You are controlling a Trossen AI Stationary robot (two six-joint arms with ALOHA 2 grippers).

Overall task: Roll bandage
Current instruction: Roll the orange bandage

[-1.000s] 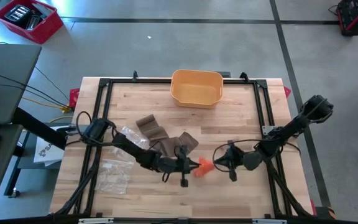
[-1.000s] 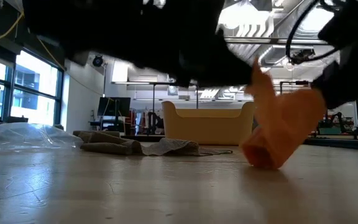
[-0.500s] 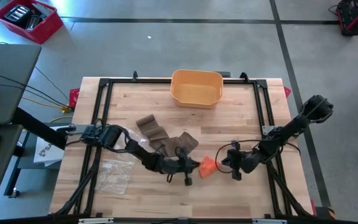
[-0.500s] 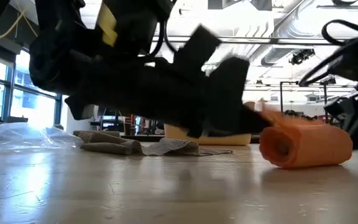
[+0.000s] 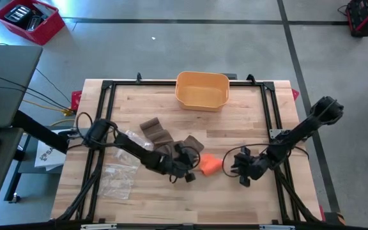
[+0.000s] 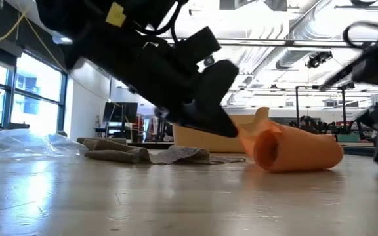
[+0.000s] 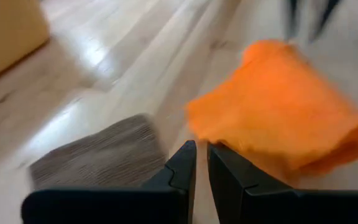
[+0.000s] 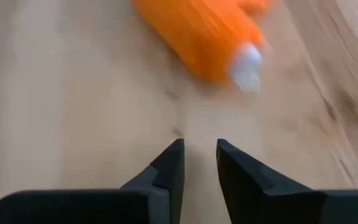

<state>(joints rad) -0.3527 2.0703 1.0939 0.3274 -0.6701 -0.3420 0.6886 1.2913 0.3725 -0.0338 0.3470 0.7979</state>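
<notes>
An orange rolled bandage (image 5: 210, 164) lies on its side on the wooden table (image 5: 139, 201), between my two grippers. Its white core end (image 8: 247, 65) faces my right gripper (image 8: 200, 155), which stands open a short way off toward the table's right edge (image 5: 234, 165). My left gripper (image 7: 201, 163) is at the roll's other end (image 5: 195, 166). It has a narrow gap between its fingers and nothing in it. In the low view its tips (image 6: 228, 128) stand right at the roll's loose flap (image 6: 261, 118); whether they touch it does not show.
Brown bandages (image 5: 155, 131) (image 5: 189, 145) lie loose behind my left gripper, one of them close beside its fingers (image 7: 98, 158). A yellow bin (image 5: 202, 89) stands at the table's far edge. Clear plastic bags (image 5: 117, 180) lie at the near left.
The orange roll was propped up on one end, slanting, between my two grippers. It has tipped over and now lies flat on its side. Both grippers have let go of it. My right gripper has drawn back a little toward the table's right edge, and my left has tipped more steeply down.
</notes>
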